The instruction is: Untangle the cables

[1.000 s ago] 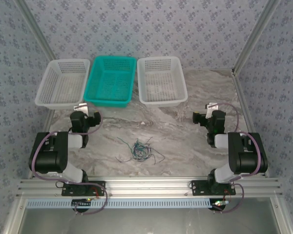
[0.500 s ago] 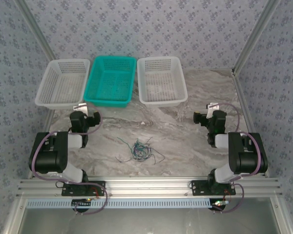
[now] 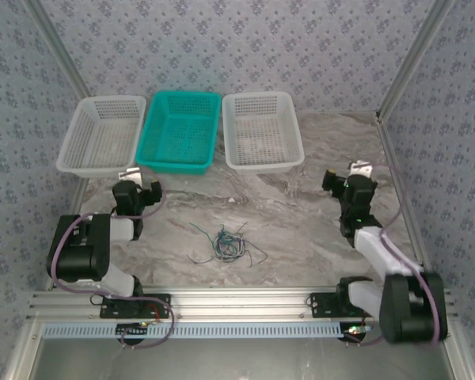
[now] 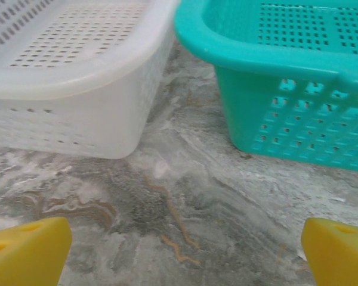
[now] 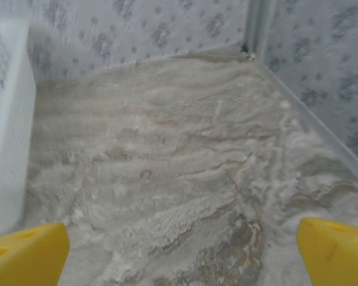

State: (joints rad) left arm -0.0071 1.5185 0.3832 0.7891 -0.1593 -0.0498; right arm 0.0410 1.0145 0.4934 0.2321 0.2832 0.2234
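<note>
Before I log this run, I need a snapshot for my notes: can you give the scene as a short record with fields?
cables: tangled heap on the table between the arms, untouched
baskets: left white basket, teal basket, right white basket, in a row at the far side, look empty
left gripper: open, holding nothing
right gripper: open, holding nothing

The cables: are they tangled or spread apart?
Tangled: the cables lie in one bunched heap on the table, with loose ends sticking out.
</note>
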